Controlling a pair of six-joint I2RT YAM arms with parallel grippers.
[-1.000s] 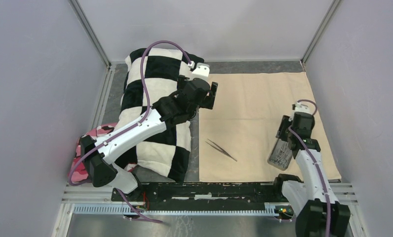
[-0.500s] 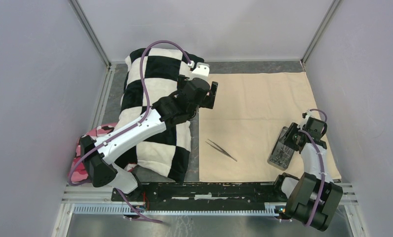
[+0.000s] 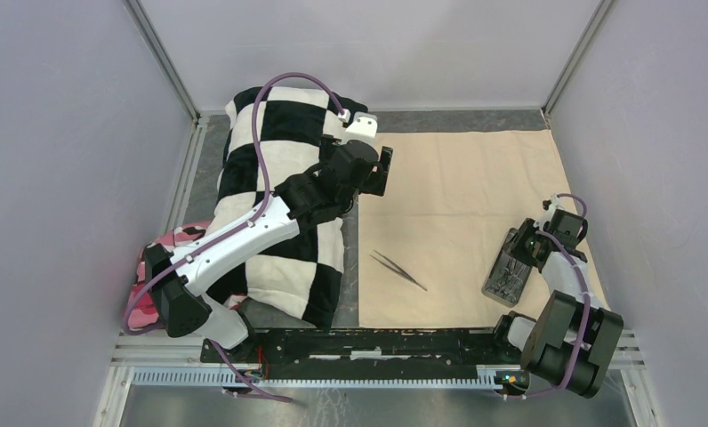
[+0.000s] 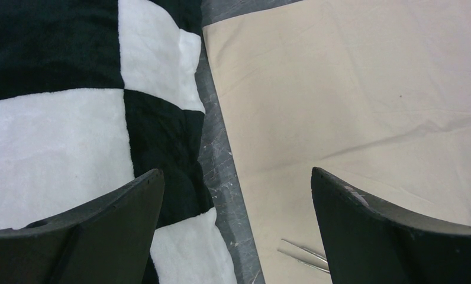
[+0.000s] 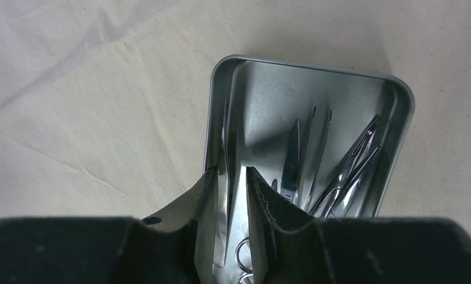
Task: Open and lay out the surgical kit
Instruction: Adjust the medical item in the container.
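Right claw (image 5: 230, 171) is straddling a long thin tool lying along the long side wall of the metal tray (image 5: 310, 64), one finger on either side, jaws narrowed to a thin slot around it. Can't honestly tell whether it's pinching the tool or just about to. Left claw (image 4: 236, 173) is spread wide with nothing in it, hanging over the seam where the checkered pillow (image 3: 270, 151) meets the beige cloth wrap (image 3: 457, 196).

Progress-wise I'd call it roughly halfway. The wrap looks fully unfolded and flat on the counter (image 4: 218, 160), so the "open" part seems done. One pair of loose tweezers (image 3: 399, 269) is lying out on it, near the front edge. The tray sits at the wrap's near right corner and isn't empty: scissor-handled forceps (image 5: 351, 165) and some thin pointed tools are inside. So what's left is getting those out and spread on the cloth. The pink camo cloth (image 3: 168, 245) is off to the left, not part of this
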